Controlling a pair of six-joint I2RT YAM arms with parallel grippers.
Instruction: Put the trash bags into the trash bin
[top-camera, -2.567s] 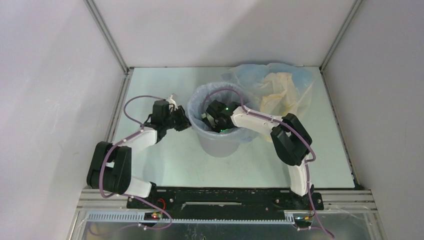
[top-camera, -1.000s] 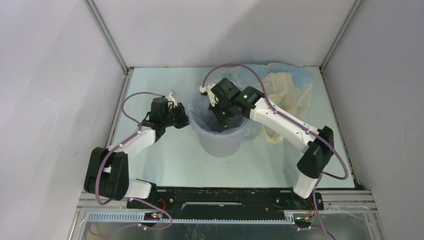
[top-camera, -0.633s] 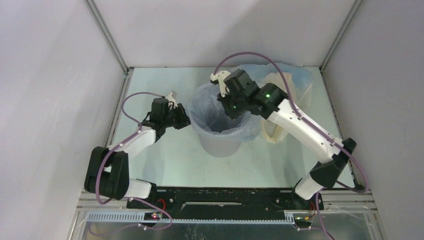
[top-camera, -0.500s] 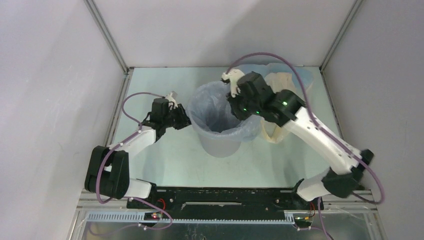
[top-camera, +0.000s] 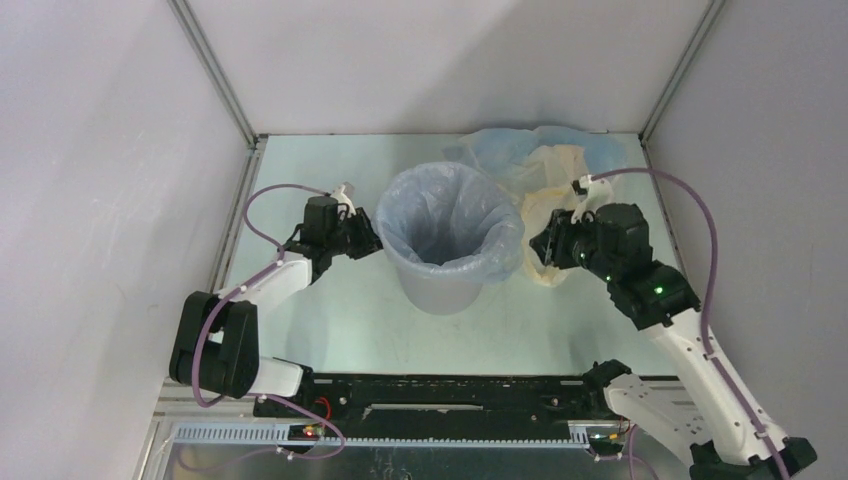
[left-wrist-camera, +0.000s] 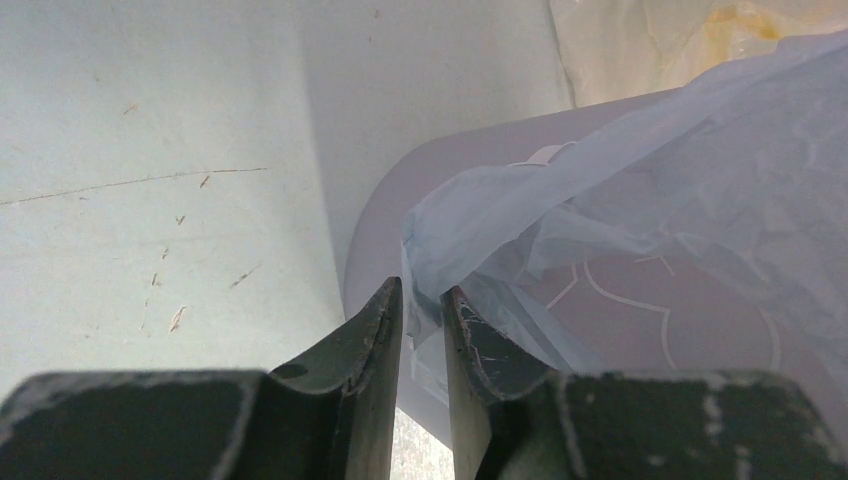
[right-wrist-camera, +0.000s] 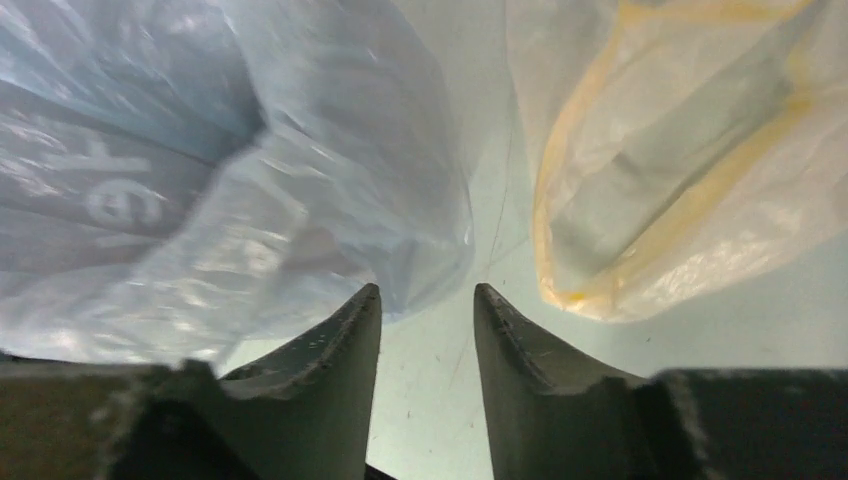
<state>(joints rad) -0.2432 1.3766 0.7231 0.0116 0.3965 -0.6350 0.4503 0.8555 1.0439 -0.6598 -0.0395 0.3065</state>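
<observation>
The light grey trash bin (top-camera: 440, 290) stands mid-table with a pale blue-grey trash bag (top-camera: 450, 215) lining it, folded over its rim. My left gripper (top-camera: 372, 241) is at the bin's left rim, shut on the bag's edge; the left wrist view shows the film (left-wrist-camera: 620, 200) pinched between the left gripper (left-wrist-camera: 422, 300) fingers beside the bin wall (left-wrist-camera: 380, 230). My right gripper (top-camera: 546, 246) is open and empty, well above the table between the bin and a cream-yellow bag (top-camera: 552, 175). The right wrist view shows the right gripper (right-wrist-camera: 427, 295), blue film (right-wrist-camera: 300, 200) and the cream-yellow bag (right-wrist-camera: 680, 170).
A pale blue bag (top-camera: 510, 147) lies crumpled at the back right, under the cream-yellow one. White enclosure walls and metal frame posts (top-camera: 215, 75) close in the table on three sides. The arm bases stand on the black rail (top-camera: 450, 395) at the near edge.
My right gripper has come up out of the bin and swung right, raised beside the bin near the cream-yellow bag. The left gripper has kept its hold at the rim.
</observation>
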